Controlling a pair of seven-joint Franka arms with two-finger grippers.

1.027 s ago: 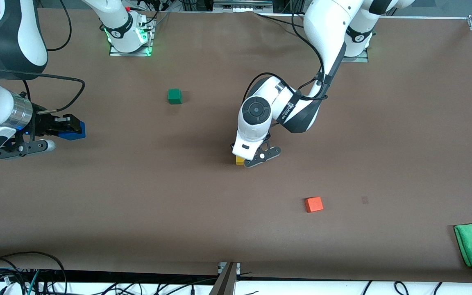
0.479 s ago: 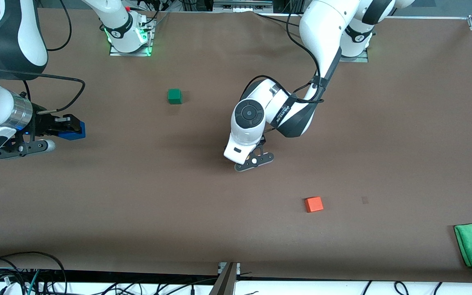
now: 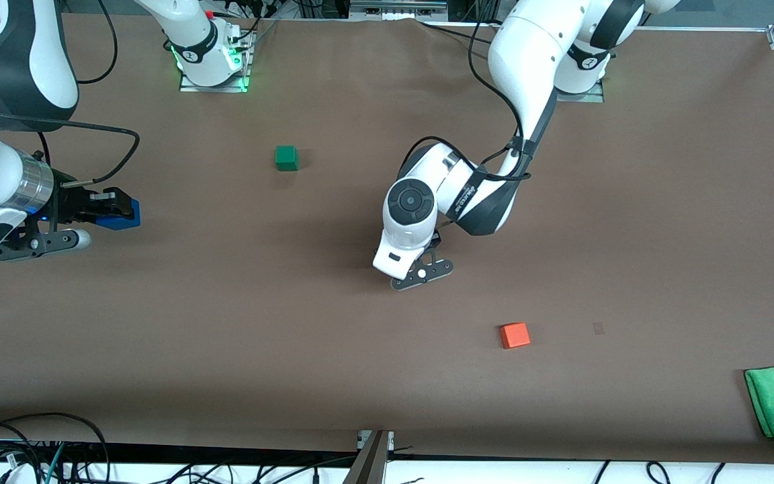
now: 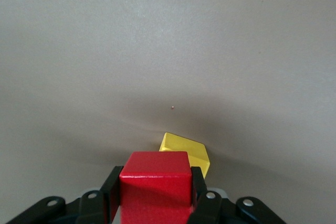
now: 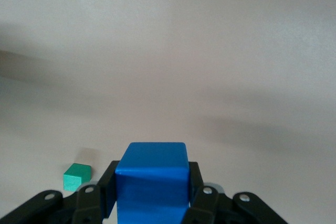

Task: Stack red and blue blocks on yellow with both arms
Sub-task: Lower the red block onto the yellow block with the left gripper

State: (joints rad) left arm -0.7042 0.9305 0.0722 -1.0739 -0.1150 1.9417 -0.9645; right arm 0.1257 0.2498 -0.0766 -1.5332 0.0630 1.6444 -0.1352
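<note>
— Where are the arms?
— Left gripper (image 4: 155,203) clamps the red block (image 4: 155,184) over mid-table, the yellow cube (image 4: 186,153) just below it. Right gripper (image 5: 151,200) waits at its end of the table — clamping the blue block (image 5: 151,179).

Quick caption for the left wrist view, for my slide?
Left gripper holding the red block just above the yellow block on the table.
</note>
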